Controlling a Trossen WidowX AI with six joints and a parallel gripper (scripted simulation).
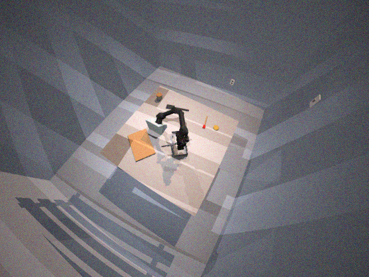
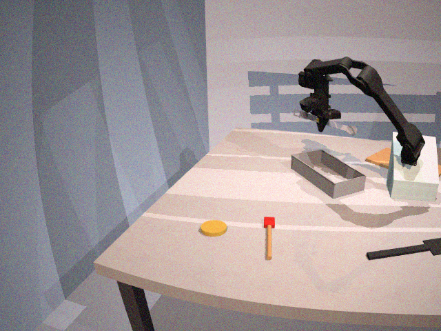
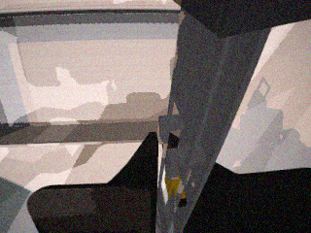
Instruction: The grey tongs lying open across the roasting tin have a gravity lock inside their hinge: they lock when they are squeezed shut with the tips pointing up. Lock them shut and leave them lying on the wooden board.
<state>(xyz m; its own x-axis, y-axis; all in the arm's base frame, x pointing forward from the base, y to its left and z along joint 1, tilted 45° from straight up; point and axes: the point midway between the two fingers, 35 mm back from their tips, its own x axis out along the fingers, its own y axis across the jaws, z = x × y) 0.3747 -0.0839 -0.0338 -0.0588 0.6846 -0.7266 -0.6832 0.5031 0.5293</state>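
The grey tongs (image 1: pixel 168 145) (image 2: pixel 344 127) (image 3: pixel 209 83) hang in the air above the roasting tin (image 1: pixel 179 155) (image 2: pixel 315 178) (image 3: pixel 83 133). My gripper (image 1: pixel 180 146) (image 2: pixel 322 124) (image 3: pixel 158 138) points down and is shut on the tongs near their yellow part. In the exterior view the tongs slope, with the scalloped tip end lower on the right and the ring end higher on the left. Their arms look close together; whether they are locked cannot be told. The wooden board (image 1: pixel 141 146) (image 2: pixel 380 156) lies flat with nothing on it, beyond the pale block.
The arm stands on a pale green block (image 1: pixel 157 128) (image 2: pixel 415 190) between tin and board. A red-headed mallet (image 1: pixel 204 126) (image 2: pixel 269 242), a yellow disc (image 1: pixel 215 127) (image 2: pixel 213 228) and a black flat tool (image 2: pixel 398 251) lie on the table. An orange-topped pot (image 1: pixel 159 95) stands at a far corner.
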